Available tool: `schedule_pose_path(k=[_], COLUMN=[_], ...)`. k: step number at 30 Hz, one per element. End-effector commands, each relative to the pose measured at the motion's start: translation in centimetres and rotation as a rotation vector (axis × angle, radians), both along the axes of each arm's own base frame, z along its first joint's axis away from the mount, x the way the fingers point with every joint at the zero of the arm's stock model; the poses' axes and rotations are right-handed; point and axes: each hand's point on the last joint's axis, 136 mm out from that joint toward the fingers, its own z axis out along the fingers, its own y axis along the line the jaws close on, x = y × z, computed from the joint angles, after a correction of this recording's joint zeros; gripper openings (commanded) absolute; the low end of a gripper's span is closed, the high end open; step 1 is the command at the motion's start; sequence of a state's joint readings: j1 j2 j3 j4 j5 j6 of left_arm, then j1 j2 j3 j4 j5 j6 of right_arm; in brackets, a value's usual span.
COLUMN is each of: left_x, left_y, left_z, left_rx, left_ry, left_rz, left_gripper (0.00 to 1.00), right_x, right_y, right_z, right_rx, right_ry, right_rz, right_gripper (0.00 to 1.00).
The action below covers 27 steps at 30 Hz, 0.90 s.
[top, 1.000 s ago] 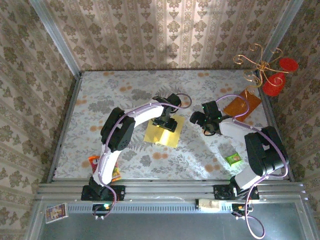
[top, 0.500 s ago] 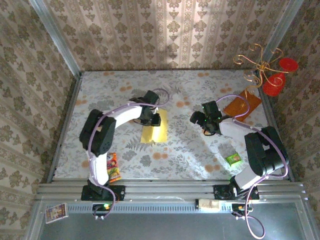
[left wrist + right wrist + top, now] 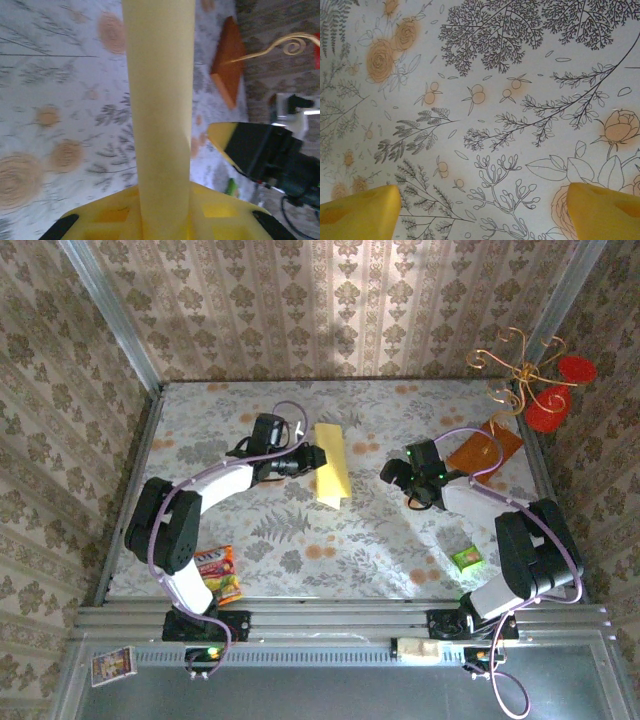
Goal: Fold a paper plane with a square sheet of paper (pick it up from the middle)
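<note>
The square sheet of paper [image 3: 332,462], pale yellow, is off the table and bent into a narrow upright strip. My left gripper [image 3: 308,460] is shut on it from the left. In the left wrist view the sheet [image 3: 160,100] rises straight out from between the yellow jaws of my left gripper [image 3: 162,212]. My right gripper [image 3: 395,476] stands to the right of the paper, apart from it and open. Its yellow fingertips [image 3: 360,210] are spread wide over the bare flowered cloth, and nothing lies between them. The left wrist view catches the right gripper [image 3: 260,150] beyond the paper.
An orange-brown square board [image 3: 484,450] lies at the back right, beside a gold wire stand with red discs [image 3: 530,380]. A small green packet [image 3: 466,559] sits at the front right. A colourful snack packet [image 3: 220,573] lies front left. Papered walls close in three sides.
My left gripper has shut on the flat yellow sheet, lifted it and carried it back and left, so the sheet is bent upright. The right arm has hardly moved.
</note>
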<state>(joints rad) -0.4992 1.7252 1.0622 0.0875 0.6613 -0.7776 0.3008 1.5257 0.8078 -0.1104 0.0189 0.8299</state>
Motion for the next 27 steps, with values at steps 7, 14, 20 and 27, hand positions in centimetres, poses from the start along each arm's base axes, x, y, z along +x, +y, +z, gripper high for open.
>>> schedule_pose_path(k=[7, 14, 20, 27], left_x=[-2.0, -2.8, -2.1, -2.3], left_y=[-1.8, -0.4, 1.3, 1.7], left_z=[-4.1, -8.3, -9.8, -11.2], left_rx=[0.066, 0.297, 0.412, 0.456], left_ry=[0.100, 0.128, 0.108, 0.131], left_rz=[-0.098, -0.142, -0.134, -0.141], left_gripper=[0.24, 0.23, 0.23, 0.22], right_x=[0.3, 0.4, 0.0, -0.4], right_y=[1.1, 3.4, 8.4, 13.8], right_z=[0.7, 1.0, 1.0, -0.3], right_rx=[0.080, 0.134, 0.111, 0.216], right_ry=[-0.022, -0.046, -0.015, 0.037], right_rz=[0.018, 0.155, 0.375, 0.501], right_gripper=[0.87, 0.67, 0.40, 0.19])
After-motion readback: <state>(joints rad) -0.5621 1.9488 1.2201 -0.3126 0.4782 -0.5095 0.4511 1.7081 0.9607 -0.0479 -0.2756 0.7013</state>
